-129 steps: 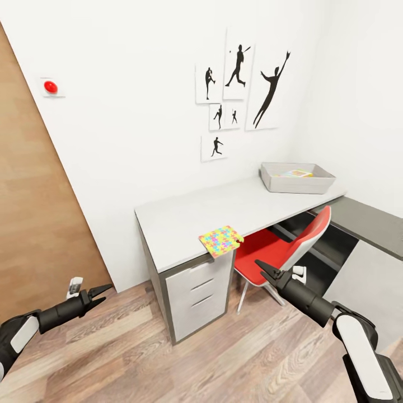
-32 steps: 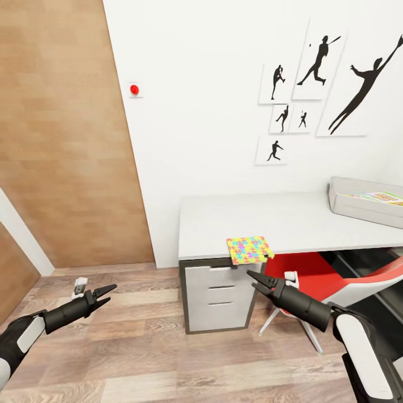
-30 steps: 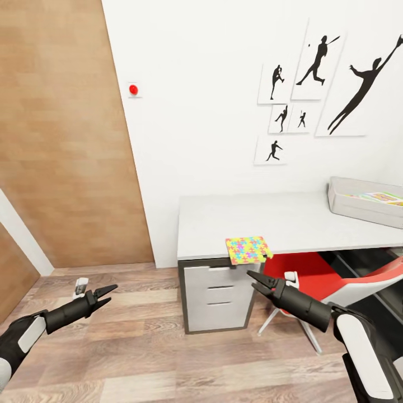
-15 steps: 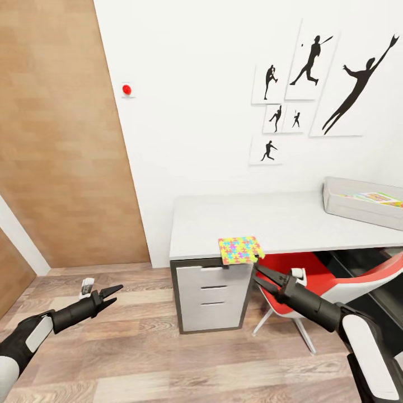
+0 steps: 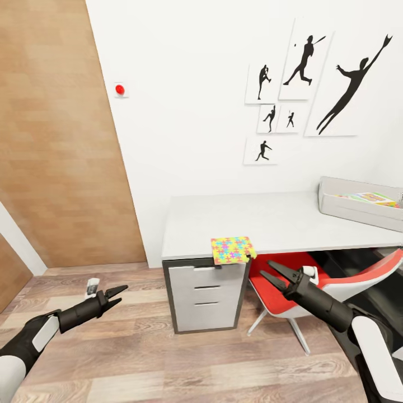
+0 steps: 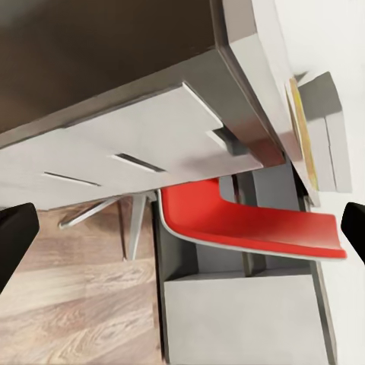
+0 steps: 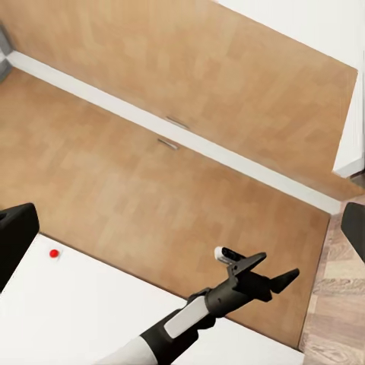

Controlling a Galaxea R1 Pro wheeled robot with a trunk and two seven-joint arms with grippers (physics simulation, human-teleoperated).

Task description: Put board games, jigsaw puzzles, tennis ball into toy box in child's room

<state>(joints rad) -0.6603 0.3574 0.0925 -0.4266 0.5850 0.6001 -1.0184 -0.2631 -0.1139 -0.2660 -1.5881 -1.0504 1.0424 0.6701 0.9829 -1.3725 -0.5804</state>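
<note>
One jigsaw puzzle [image 5: 233, 249], a thin multicolour square, lies on the table [image 5: 280, 219] and overhangs its front edge above the drawers. The toy box [image 5: 356, 210], a pale grey tray, stands at the table's far right with a flat colourful printed piece [image 5: 366, 197] inside. My right gripper [image 5: 274, 272] is open, just below and to the right of the puzzle, in front of the red chair, touching nothing. Low over the floor at the left, my left gripper [image 5: 115, 295] is open and empty; it also appears from the right wrist as the left gripper [image 7: 272, 268].
A white drawer unit [image 5: 204, 296] carries the table's left end. A red chair [image 5: 280, 288] is pushed under the table; from the left wrist the red chair [image 6: 243, 224] is also seen. A wooden door [image 5: 56, 140] stands at the left, baseball pictures [image 5: 302, 84] hang above.
The whole view has shifted left, so the camera has moved. Relative to the puzzle, my right gripper has drifted right. Both grippers stay open and empty; the puzzle has not moved on the table.
</note>
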